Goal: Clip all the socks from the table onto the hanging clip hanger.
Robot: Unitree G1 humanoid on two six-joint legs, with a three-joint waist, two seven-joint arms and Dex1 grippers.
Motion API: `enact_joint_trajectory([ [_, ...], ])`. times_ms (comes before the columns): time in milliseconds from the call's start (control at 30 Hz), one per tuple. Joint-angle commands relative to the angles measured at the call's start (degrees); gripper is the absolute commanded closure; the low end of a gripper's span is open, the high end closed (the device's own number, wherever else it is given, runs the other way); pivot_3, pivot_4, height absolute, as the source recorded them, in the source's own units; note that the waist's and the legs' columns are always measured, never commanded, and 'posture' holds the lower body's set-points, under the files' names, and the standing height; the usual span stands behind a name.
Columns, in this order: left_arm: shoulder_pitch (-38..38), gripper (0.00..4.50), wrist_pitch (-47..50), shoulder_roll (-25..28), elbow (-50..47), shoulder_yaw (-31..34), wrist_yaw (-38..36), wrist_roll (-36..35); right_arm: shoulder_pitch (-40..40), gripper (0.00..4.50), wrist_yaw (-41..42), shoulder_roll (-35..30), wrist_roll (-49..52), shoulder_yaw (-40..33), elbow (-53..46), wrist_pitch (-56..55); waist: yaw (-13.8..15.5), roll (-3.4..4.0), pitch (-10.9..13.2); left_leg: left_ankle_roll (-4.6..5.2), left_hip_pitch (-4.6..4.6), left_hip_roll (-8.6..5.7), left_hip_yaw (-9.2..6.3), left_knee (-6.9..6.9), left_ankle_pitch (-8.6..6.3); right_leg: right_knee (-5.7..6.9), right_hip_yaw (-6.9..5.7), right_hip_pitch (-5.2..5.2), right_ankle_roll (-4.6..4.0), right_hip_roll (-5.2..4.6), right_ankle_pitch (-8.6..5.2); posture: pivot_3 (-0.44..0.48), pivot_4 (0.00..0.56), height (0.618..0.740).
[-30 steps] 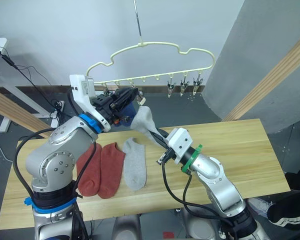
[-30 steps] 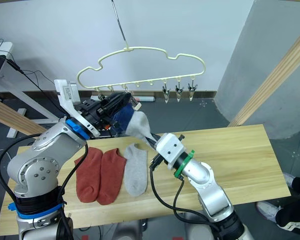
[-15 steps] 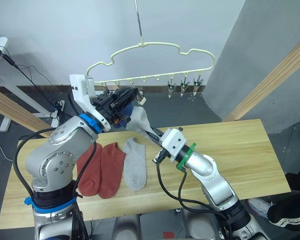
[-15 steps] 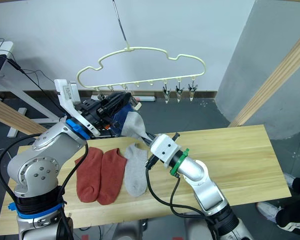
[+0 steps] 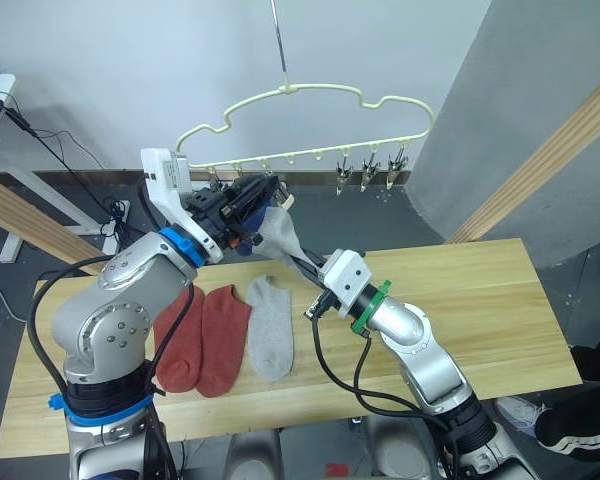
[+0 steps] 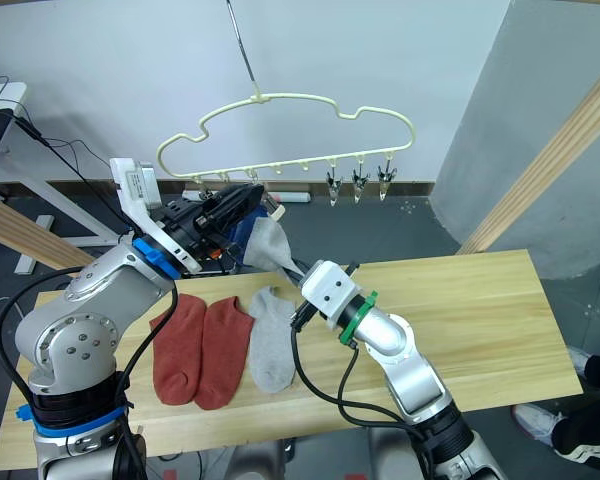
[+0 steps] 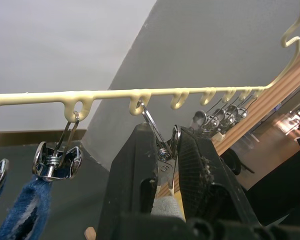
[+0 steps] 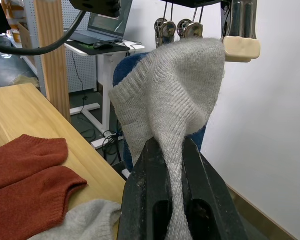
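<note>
so my right pincer (image 8: pixel 172 165) was clamped on the grey sock (image 8: pixel 175 100), long axis running straight up to the metal clip (image 7: pixel 162 150) on the clip hanger (image 5: pixel 310 100), which my left pincer (image 7: pixel 165 155) was squeezing right above it.

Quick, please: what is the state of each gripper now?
Left gripper: shut on a clip of the hanger.
Right gripper: shut on a grey sock, held up at that clip.

A grey sock (image 8: pixel 175 95) is held up beneath the yellow clip hanger (image 5: pixel 310 98); 3 socks (image 5: pixel 225 335) lie flat on the table (image 5: pixel 480 300).
</note>
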Motion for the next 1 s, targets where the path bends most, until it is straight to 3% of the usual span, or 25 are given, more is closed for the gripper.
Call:
enact_joint_trajectory([
  [33, -0.62, 3.99, -0.64, 0.51, -1.96, 0.23, -0.05, -1.26, 0.10, 4.50, 0.28, 0.95, 1.91, -0.86, -1.10, -1.07, 0.00, 0.00, 0.00, 0.00, 0.00, 0.00, 0.00, 0.00, 0.00, 0.00, 0.00, 0.00, 0.00, 0.00, 0.00, -0.091, 0.330, 0.740],
  [1000, -0.19, 3.99, -0.72, 0.69, -2.19, 0.15, -0.41, -1.41, 0.17, 4.50, 1.41, 1.01, 3.72, -1.34, -1.28, -0.76, 0.01, 0.00, 0.00, 0.00, 0.00, 0.00, 0.00, 0.02, 0.00, 0.02, 0.00, 0.00, -0.02, 0.00, 0.01, -0.089, 0.331, 0.740],
])
